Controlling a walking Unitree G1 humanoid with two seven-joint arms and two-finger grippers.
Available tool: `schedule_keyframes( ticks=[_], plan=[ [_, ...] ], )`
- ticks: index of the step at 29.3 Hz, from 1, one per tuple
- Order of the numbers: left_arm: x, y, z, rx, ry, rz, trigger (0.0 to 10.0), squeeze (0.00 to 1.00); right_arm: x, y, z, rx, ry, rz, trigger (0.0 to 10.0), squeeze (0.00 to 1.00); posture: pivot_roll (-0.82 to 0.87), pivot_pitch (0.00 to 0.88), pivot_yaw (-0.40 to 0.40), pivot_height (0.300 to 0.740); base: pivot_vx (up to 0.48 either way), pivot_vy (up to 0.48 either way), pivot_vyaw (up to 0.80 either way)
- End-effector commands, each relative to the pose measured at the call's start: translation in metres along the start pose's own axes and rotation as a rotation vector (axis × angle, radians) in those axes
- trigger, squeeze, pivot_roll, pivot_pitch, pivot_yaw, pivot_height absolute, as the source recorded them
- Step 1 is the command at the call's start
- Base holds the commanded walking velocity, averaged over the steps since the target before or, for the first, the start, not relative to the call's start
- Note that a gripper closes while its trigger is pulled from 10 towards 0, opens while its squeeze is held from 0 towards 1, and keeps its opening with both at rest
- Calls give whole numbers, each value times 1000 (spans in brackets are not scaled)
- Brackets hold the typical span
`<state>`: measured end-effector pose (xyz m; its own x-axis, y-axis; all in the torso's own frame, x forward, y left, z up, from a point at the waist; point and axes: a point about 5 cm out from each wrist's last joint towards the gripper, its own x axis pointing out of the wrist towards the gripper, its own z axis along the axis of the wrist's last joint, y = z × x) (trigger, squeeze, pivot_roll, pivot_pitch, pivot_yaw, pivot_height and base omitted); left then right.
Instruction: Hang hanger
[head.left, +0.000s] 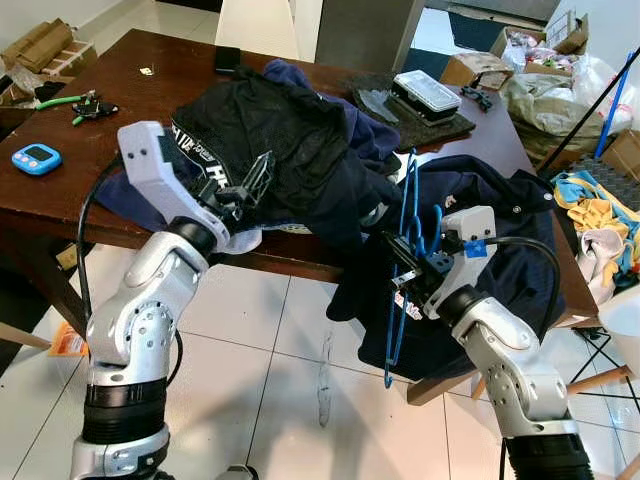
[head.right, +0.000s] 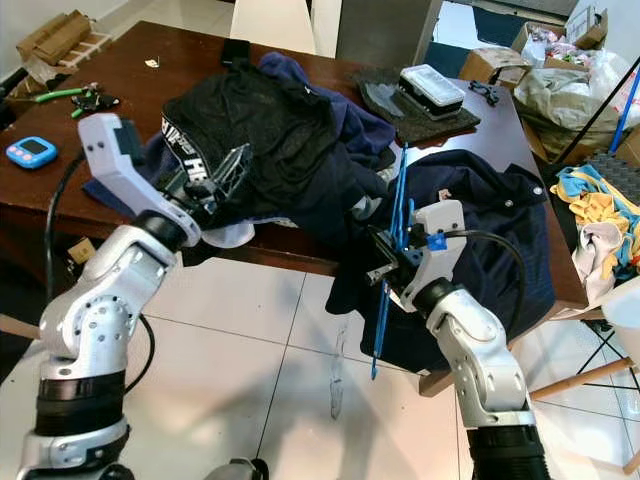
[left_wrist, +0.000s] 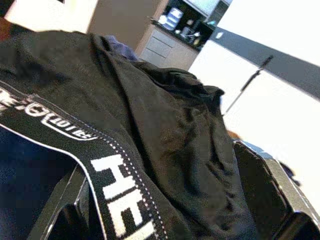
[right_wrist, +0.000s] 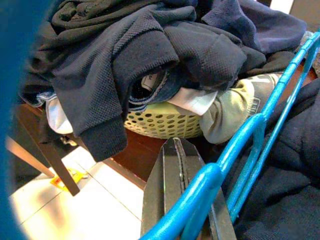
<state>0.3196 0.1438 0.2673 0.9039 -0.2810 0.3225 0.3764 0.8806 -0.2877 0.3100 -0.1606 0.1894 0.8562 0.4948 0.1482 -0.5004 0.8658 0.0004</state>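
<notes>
Right gripper (head.left: 405, 262): fingers clamped on the blue hanger (head.left: 398, 300), at the table's near edge.
Hanger: hangs edge-on from the grip, its hook above the fingers, its lower end below the table (head.left: 140, 105) edge over the tiled floor (head.left: 270, 400).
Behind the grip: navy garment (head.left: 500, 230) draped over the table corner.
Left gripper (head.left: 245, 185): spread wide against the black clothes pile (head.left: 270, 130).
Beneath pile: pale perforated basket (right_wrist: 160, 122).
Far from both: blue timer (head.left: 36, 158), clear box (head.left: 427, 92).
</notes>
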Motion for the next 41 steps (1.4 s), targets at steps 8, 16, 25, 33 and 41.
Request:
schedule_keyframes(
  ticks=[8,16,25,33,41],
  plan=[
    [-4,30,13,205,-18,247,10000,0,-2,1,-2,12,4,8,10000,0,158,200,-95,740,0,0,0],
    [-17,57,7,277,43,447,10000,0,-2,1,-2,12,7,12,10000,0,158,199,-96,740,0,0,0],
    [-8,39,6,119,-20,293,10000,0,-4,1,-1,11,3,8,10000,0,153,202,-94,740,0,0,0],
    [-6,30,-3,66,8,231,10000,0,-3,0,0,10,0,7,10000,0,154,202,-95,740,0,0,0],
    [-7,26,-10,-36,32,260,10000,0,-4,0,0,10,-1,5,10000,0,154,204,-92,740,0,0,0]
  ],
)
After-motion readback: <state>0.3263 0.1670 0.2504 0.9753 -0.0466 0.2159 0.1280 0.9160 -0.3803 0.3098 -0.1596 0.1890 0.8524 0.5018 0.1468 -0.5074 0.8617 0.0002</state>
